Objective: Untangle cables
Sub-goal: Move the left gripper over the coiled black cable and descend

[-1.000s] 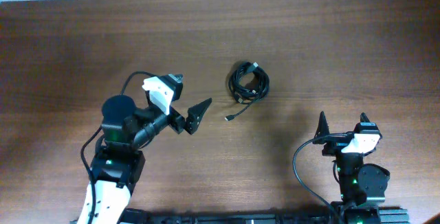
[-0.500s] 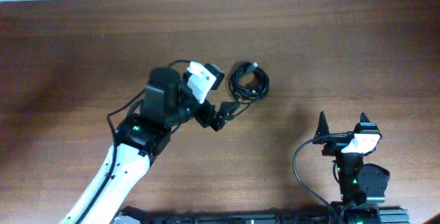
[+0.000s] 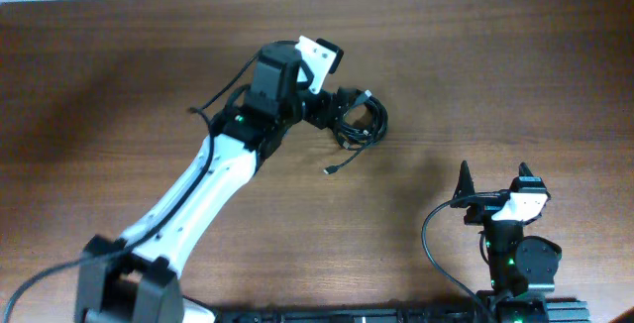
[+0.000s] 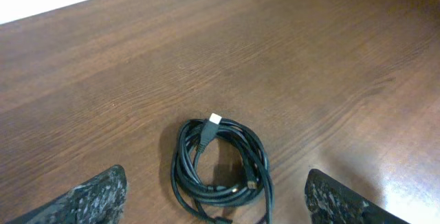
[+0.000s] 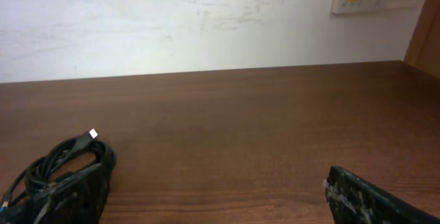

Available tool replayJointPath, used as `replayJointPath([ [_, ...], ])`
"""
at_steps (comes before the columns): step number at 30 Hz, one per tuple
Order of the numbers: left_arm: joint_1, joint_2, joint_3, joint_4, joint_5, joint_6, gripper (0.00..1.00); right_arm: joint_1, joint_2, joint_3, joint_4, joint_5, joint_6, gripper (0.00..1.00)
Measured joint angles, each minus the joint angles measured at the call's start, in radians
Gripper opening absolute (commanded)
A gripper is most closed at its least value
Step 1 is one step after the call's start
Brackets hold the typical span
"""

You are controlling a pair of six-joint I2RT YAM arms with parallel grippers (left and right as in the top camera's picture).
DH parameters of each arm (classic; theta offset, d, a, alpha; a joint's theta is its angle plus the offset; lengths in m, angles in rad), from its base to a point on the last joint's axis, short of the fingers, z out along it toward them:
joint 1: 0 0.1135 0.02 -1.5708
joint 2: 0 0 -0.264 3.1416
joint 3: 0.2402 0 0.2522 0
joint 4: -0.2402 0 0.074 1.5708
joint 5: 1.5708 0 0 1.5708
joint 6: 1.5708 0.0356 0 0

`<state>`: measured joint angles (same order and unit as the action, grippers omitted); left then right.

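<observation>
Brown wood table point(image 3: 515, 55) w/ white wall point(image 5: 206, 25) at far edge; cables point(image 3: 359, 120) lie as one small black coiled bundle near table centre, w/ a pale plug point(image 4: 215, 119) poking out on top and one loose end point(image 3: 333, 169) trailing toward the near side. L gripper point(image 3: 332, 115) is right at the bundle's left side, jaws wide apart w/ the coil btwn them in wrist view, not clamped on anything. R gripper point(image 3: 492, 176) sits well apart at near right, jaws also spread, nothing held.
</observation>
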<state>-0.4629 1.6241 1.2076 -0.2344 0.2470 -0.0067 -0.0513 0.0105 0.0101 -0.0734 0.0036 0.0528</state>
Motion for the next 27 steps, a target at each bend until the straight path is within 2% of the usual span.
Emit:
replayJointPath([
  [2, 0.000, 0.103, 0.014, 0.043, -0.013, -0.006, 0.74, 0.000, 0.000, 0.000, 0.000, 0.000, 0.001, 0.99],
  [4, 0.000, 0.216, 0.014, 0.073, -0.020, -0.039, 0.64, 0.000, 0.000, 0.000, 0.000, 0.000, 0.000, 0.99],
  [6, 0.000, 0.283, 0.014, 0.091, -0.021, -0.061, 0.62, 0.000, 0.000, 0.000, 0.000, 0.000, 0.000, 0.99],
  [7, 0.000, 0.304, 0.014, 0.100, -0.021, -0.076, 0.58, 0.000, 0.000, 0.000, 0.000, 0.000, 0.000, 0.99],
  [12, -0.007, 0.345, 0.014, 0.116, -0.020, -0.179, 0.54, 0.000, 0.000, 0.000, 0.000, 0.000, 0.001, 0.99],
  [15, -0.033, 0.347, 0.014, 0.114, -0.029, -0.201, 0.51, 0.000, 0.000, 0.000, 0.000, 0.000, 0.000, 0.99],
  [20, -0.082, 0.347, 0.014, 0.108, -0.121, -0.212, 0.38, 0.000, 0.000, 0.000, 0.000, 0.000, 0.000, 0.99],
  [24, -0.094, 0.347, 0.014, 0.097, -0.190, -0.289, 0.39, 0.000, 0.000, 0.000, 0.000, 0.000, 0.000, 0.99],
  [27, -0.094, 0.347, 0.014, 0.095, -0.229, -0.367, 0.44, 0.000, 0.000, 0.000, 0.000, 0.000, 0.000, 0.99],
])
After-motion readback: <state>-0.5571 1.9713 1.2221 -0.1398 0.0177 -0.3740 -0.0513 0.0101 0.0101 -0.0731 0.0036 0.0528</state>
